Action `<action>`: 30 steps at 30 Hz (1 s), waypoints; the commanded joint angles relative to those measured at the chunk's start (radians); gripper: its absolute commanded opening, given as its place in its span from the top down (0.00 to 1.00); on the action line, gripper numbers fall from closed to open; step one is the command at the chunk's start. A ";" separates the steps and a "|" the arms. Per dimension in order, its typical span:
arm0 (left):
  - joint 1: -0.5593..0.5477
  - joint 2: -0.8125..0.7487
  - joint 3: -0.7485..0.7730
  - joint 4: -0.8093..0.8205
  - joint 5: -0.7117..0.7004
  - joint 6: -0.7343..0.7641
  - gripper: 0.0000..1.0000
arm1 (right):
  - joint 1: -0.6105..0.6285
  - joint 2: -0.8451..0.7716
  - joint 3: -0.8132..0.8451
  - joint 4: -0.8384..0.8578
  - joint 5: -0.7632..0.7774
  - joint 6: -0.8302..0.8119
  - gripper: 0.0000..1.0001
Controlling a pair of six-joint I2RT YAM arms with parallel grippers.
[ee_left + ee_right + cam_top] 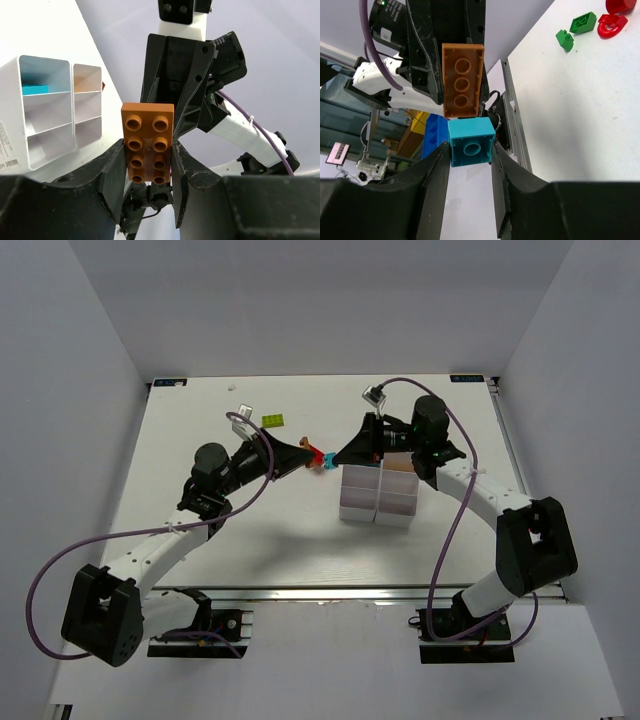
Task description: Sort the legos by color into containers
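Top: left tool and right tool were tip to tip at the middle of the tabletop, beside the containers, likely pulling two joined legos apart. Left wrist: tool clamped on orange brick. Right wrist: tool clamped on cyan brick, which touched the orange one.

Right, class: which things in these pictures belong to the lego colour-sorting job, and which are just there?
Belong: orange brick in left gripper; cyan brick in right gripper; lime green brick; green bricks; red pieces; white bins.
Just there: purple cables; table-corner stickers.
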 commanded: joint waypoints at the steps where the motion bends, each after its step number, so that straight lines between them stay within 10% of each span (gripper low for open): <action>1: 0.012 -0.032 0.012 -0.022 0.020 0.005 0.89 | -0.002 -0.009 0.034 -0.036 -0.025 -0.077 1.00; 6: 0.022 -0.055 0.043 -0.199 -0.029 0.093 0.92 | 0.007 -0.009 0.283 -0.716 0.269 -0.851 1.00; 9: 0.024 -0.073 0.066 -0.336 -0.078 0.161 0.92 | 0.010 -0.038 0.285 -0.753 0.516 -1.045 1.00; 17: 0.024 -0.116 0.043 -0.455 -0.138 0.204 0.92 | 0.021 -0.096 0.160 -0.681 0.770 -1.285 1.00; 30: 0.026 -0.170 -0.011 -0.465 -0.164 0.190 0.92 | 0.022 -0.079 0.093 -0.696 0.762 -1.484 0.96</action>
